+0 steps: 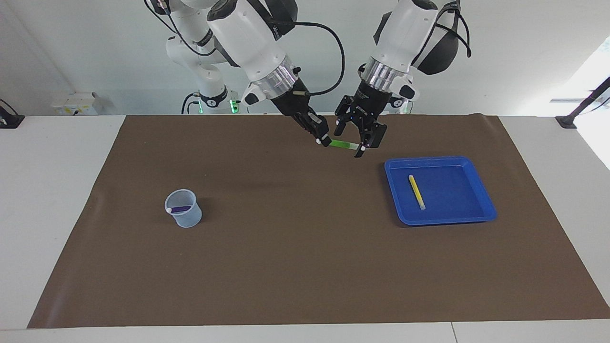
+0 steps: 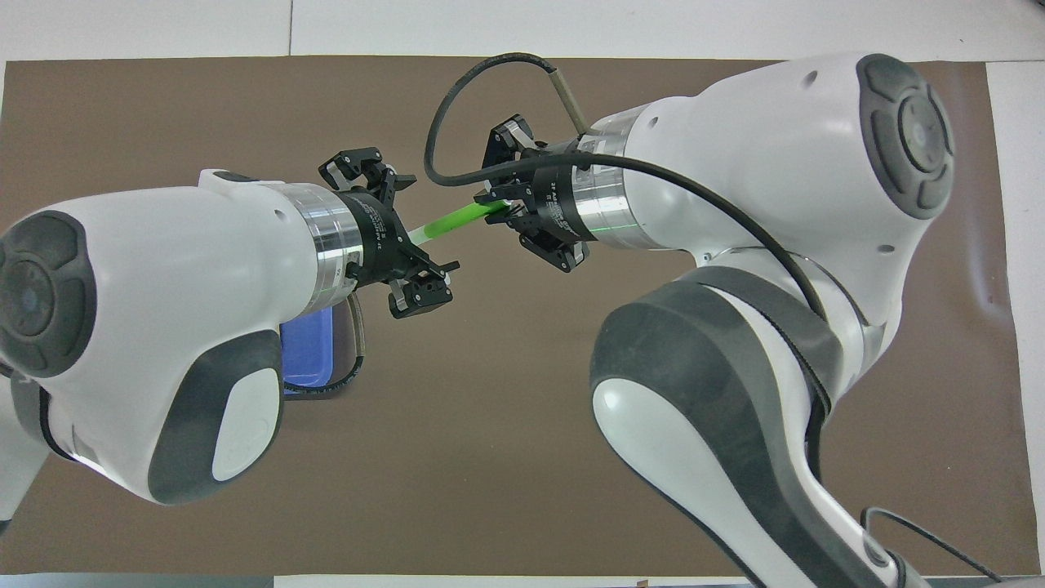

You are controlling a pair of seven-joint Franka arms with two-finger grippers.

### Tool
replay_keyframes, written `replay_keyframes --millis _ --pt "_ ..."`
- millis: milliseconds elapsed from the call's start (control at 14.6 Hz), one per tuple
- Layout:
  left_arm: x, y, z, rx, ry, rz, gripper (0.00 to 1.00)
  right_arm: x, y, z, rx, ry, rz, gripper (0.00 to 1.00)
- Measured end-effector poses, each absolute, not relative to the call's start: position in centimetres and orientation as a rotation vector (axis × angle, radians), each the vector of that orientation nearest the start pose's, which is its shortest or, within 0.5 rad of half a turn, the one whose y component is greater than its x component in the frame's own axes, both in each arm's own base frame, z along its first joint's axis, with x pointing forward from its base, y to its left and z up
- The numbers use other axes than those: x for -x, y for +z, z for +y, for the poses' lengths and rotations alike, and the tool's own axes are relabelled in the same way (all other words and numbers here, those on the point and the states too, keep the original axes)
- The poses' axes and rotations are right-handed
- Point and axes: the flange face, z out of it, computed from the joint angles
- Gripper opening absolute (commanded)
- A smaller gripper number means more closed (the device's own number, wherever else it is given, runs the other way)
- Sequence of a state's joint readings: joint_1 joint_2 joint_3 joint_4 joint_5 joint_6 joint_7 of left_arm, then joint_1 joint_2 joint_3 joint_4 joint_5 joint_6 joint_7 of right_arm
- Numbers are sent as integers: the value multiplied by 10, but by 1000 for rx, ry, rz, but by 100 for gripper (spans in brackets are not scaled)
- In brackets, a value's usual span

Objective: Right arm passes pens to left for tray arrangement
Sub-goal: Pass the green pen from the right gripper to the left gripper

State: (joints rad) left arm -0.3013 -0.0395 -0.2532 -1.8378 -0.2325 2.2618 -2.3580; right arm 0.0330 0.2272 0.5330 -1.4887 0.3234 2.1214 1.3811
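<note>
Mid-air handover: right hand [image 1: 325, 140] clamps the green pen [image 1: 341, 144], its free end between the open left hand [image 1: 351, 139] – releasing early would drop it.

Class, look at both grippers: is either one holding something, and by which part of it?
The right gripper holds the green pen by one end. The left gripper stands open around the pen's other, pale-tipped end, not gripping it.
</note>
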Motion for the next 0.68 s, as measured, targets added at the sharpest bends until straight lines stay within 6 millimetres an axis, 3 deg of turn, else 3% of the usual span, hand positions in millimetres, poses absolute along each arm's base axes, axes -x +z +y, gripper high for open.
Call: replay_keyframes --millis 68,137,478,615,683 --pt "-496 589 -319 -1539 -198 2161 65 -569 607 332 2259 137 1179 0" --pt "-496 590 -320 -1543 -198 2157 59 -569 607 332 2259 137 1179 0" --pt "-495 590 -322 -1550 -198 2151 54 -569 607 333 2260 136 1177 0" --pt "-495 590 -322 -1551 -197 2150 39 -569 607 333 2261 136 1177 0" --pt "-495 590 -322 -1552 -197 2150 26 -569 607 333 2261 135 1177 0"
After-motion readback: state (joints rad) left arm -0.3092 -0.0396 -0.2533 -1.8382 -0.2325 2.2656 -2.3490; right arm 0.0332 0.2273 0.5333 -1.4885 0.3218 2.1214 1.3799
